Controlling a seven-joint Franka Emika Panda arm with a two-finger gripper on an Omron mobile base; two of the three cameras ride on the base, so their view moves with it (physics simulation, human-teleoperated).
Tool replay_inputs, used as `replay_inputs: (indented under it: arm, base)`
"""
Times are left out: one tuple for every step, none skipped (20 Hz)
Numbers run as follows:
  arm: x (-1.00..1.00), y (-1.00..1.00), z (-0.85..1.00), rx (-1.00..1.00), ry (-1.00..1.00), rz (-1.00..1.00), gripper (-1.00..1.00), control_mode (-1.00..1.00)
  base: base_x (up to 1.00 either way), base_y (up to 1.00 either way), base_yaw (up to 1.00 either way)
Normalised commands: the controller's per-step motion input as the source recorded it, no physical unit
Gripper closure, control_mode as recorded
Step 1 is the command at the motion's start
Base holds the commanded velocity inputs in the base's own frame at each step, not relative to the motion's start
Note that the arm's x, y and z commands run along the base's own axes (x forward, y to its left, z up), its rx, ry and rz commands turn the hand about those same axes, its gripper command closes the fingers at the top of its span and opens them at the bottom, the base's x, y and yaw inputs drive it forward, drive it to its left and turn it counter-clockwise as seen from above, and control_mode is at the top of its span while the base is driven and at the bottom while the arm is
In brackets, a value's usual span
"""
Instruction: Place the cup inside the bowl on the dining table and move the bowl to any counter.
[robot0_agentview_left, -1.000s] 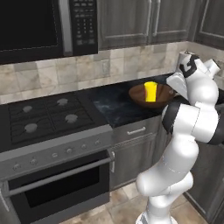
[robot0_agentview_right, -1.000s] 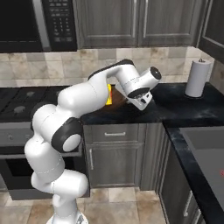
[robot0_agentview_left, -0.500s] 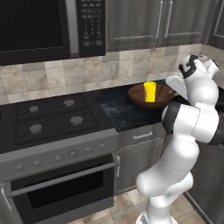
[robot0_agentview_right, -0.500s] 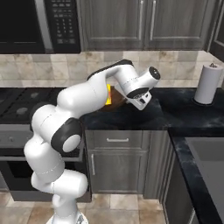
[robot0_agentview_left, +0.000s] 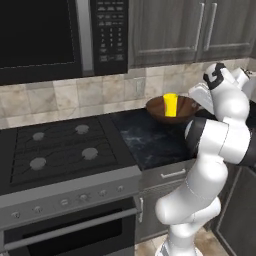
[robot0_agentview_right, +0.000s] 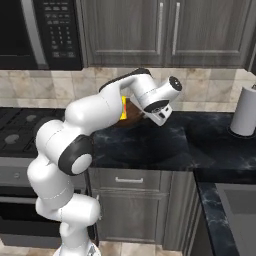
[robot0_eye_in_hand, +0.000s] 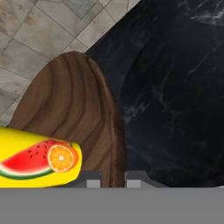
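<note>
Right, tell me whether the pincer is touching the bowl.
Touching. In the hand view the pincer has one fingertip on each side of the bowl rim, closed on the wooden edge with no gap visible.

The arm is hiding the right edge of the bowl (robot0_agentview_left: 172, 111) in the left base view. The hand view's left edge is cutting off the cup (robot0_eye_in_hand: 35, 162).
</note>
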Motion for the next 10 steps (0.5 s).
replay_inputs:
  arm:
    - [0.00,0.00,0.00,0.00,0.00,0.00,1.00,1.00]
    - [0.00,0.00,0.00,0.00,0.00,0.00,1.00,1.00]
    - [0.00,0.00,0.00,0.00,0.00,0.00,1.00,1.00]
    - [0.00,0.00,0.00,0.00,0.00,0.00,1.00,1.00]
    - [0.00,0.00,0.00,0.00,0.00,0.00,1.00,1.00]
    - [0.00,0.00,0.00,0.00,0.00,0.00,1.00,1.00]
    - [0.00,0.00,0.00,0.00,0.00,0.00,1.00,1.00]
    - [0.00,0.00,0.00,0.00,0.00,0.00,1.00,1.00]
    - [0.00,0.00,0.00,0.00,0.00,0.00,1.00,1.00]
    - [0.00,0.00,0.00,0.00,0.00,0.00,1.00,1.00]
  base:
    - [0.53,-0.31,0.12]
    - [0.48,-0.31,0.12]
    - [0.39,-0.31,0.11]
    - [0.16,-0.32,0.11]
    - [0.01,-0.31,0.10]
    - [0.00,-0.30,0.10]
    - [0.00,-0.27,0.10]
    - [0.00,-0.24,0.10]
    - [0.00,-0.19,0.10]
    - [0.00,-0.14,0.09]
